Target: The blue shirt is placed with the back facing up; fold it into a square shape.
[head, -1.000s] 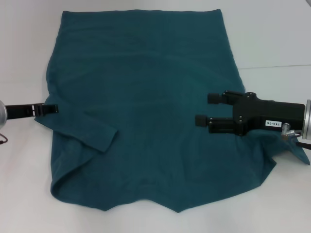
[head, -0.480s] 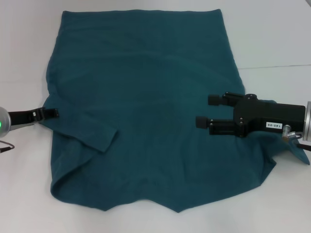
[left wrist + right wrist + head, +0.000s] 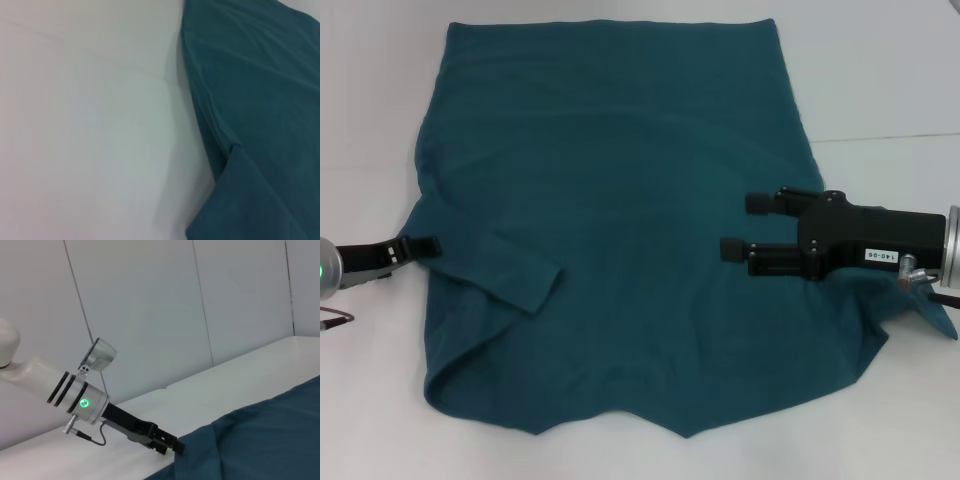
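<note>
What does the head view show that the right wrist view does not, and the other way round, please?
Only the head view shows the whole blue shirt spread on the white table, its left sleeve folded in, and the open right gripper over its right side. Only the right wrist view shows the wall panels behind. Both show the left gripper at the shirt's left edge.

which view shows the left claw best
The right wrist view: the left claw shows side-on, its tip at the shirt edge. The head view shows it small, at the shirt's left edge. The left wrist view shows only cloth and table.
</note>
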Motion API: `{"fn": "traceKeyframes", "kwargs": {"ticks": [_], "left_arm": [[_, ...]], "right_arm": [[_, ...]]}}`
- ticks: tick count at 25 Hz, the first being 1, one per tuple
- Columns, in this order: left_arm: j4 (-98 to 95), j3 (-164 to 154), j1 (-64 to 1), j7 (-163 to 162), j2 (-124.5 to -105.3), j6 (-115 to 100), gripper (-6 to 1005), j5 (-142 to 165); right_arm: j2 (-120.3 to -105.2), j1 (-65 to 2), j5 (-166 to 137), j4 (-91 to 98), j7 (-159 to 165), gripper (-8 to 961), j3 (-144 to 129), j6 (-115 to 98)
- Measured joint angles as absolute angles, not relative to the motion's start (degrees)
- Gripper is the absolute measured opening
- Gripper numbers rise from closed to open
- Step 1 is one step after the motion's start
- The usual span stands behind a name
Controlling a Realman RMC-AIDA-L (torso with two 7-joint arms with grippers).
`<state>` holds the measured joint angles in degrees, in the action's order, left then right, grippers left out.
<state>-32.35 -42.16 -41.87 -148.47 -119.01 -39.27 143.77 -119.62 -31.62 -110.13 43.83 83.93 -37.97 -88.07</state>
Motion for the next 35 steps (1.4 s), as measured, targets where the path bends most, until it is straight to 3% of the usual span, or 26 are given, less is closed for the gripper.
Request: {"fn": "traceKeyframes", "kwargs": {"ticks": [35], "left_arm": [[-32.9,-43.1,-44.2,-144.9,-120.15,-39.2,779,141.9]], "right_arm": [[-119.62,-31.0,-110.0,43.2,83.1,913,-37.4,-88.1]]}}
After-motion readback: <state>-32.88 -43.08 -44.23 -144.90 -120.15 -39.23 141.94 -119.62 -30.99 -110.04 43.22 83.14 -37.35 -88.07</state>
